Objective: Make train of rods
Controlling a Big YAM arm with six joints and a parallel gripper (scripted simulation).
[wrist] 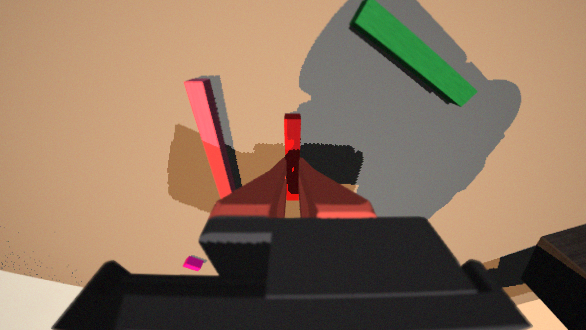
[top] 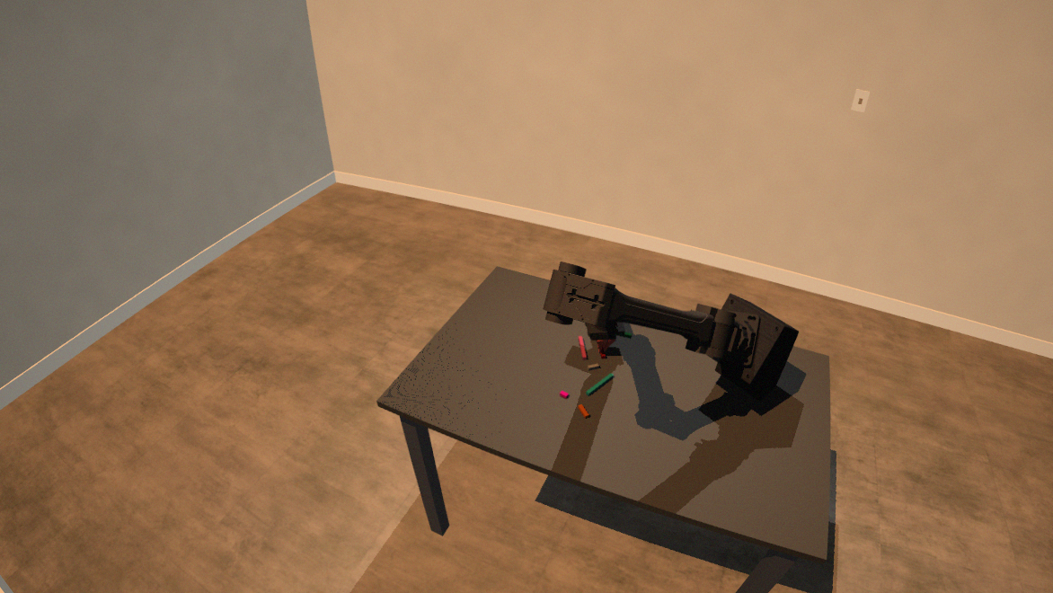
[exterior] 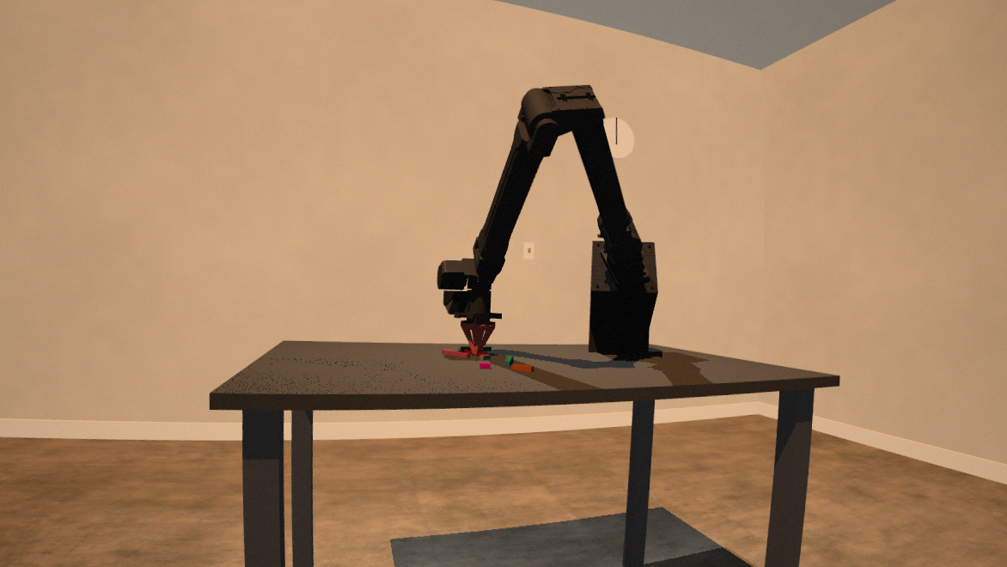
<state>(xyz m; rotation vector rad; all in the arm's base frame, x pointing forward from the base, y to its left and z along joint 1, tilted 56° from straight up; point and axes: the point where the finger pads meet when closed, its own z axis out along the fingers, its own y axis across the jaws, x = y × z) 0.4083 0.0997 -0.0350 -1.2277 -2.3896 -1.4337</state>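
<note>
My gripper [wrist: 292, 164] [exterior: 478, 351] is low at the table, shut on the red rod [wrist: 292, 131]. In the wrist view this rod points straight up and down between the fingertips. The pink rod [top: 582, 347] [exterior: 454, 353] [wrist: 202, 115] lies left of it, slightly slanted. The small grey rod [top: 594, 366] lies in front of the gripper. The turquoise rod [top: 600, 384] [exterior: 509, 360] lies slanted farther in front. The magenta rod [top: 564, 394] [exterior: 485, 366] [wrist: 193, 263] and the orange rod [top: 583, 411] [exterior: 521, 367] lie apart near it. The green rod [wrist: 415, 52] lies slanted behind the gripper.
The table [top: 471, 383] [exterior: 317, 376] carries the arm's base [top: 758, 349] [exterior: 623, 302] at the right. The arm's shadow crosses the table, and the arm hides part of the area around the green rod in the top view.
</note>
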